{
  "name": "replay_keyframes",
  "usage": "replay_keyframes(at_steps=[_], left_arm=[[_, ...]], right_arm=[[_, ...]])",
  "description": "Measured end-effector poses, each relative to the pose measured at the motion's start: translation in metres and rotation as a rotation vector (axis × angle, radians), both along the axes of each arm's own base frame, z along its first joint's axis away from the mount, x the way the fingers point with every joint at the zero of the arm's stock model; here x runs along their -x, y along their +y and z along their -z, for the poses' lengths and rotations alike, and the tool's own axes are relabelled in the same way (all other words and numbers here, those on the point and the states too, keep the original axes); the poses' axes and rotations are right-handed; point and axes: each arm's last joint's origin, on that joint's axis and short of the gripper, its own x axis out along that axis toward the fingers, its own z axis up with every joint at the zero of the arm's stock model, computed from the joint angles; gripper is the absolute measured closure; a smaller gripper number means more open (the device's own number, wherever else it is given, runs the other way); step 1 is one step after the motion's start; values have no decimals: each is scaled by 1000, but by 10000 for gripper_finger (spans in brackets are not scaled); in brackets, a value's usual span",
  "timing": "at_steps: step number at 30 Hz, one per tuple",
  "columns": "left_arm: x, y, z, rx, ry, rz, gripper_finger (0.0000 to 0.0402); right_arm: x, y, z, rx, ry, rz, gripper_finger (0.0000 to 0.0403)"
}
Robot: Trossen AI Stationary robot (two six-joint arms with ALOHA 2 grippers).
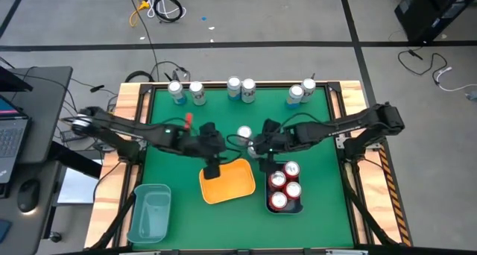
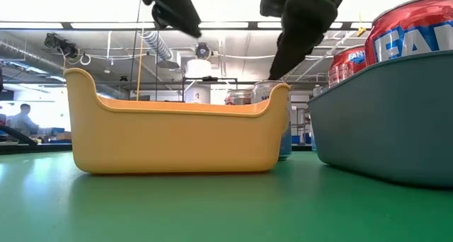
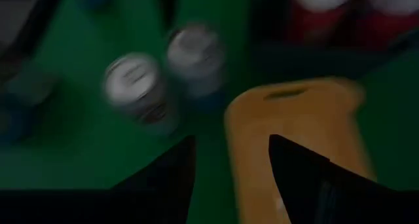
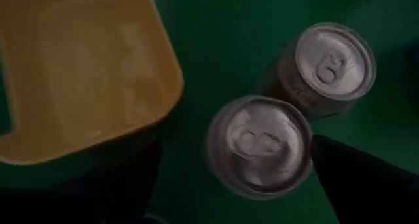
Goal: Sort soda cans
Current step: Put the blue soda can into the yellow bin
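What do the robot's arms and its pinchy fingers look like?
Two thin, dark, jointed arms, one from each side of the table. The left arm has a small red patch and a tiny green light near its wrist, with black cables trailing by its base. The right arm is mostly dark. The left gripper and right gripper each have two flat, black, tapering fingers.

sitting on the green desk (image 1: 313, 136): a yellow bin (image 1: 228, 182) near the middle, a teal bin (image 1: 150, 214) lying toward the front left corner, a dark bin (image 1: 297, 207) standing just right of the yellow one.
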Motion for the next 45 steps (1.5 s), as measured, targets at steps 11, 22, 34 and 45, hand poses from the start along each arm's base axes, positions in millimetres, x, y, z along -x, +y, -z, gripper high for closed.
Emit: replay_keyframes(at_steps=[11,22,34,45], left_arm=[[56,10,25,128,-452,103,204],[69,19,43,108,-442,94,204],[67,20,41,92,-469,101,204],[69,20,37,86,-498,103,204]], right_arm=[[-5,-28,4,-63,7,22,20],[-24,-42,43,-178,91,28,40],[-16,-31,-5,-150,81,5,116],[-36,1,-46,-148,-98,-142,116]])
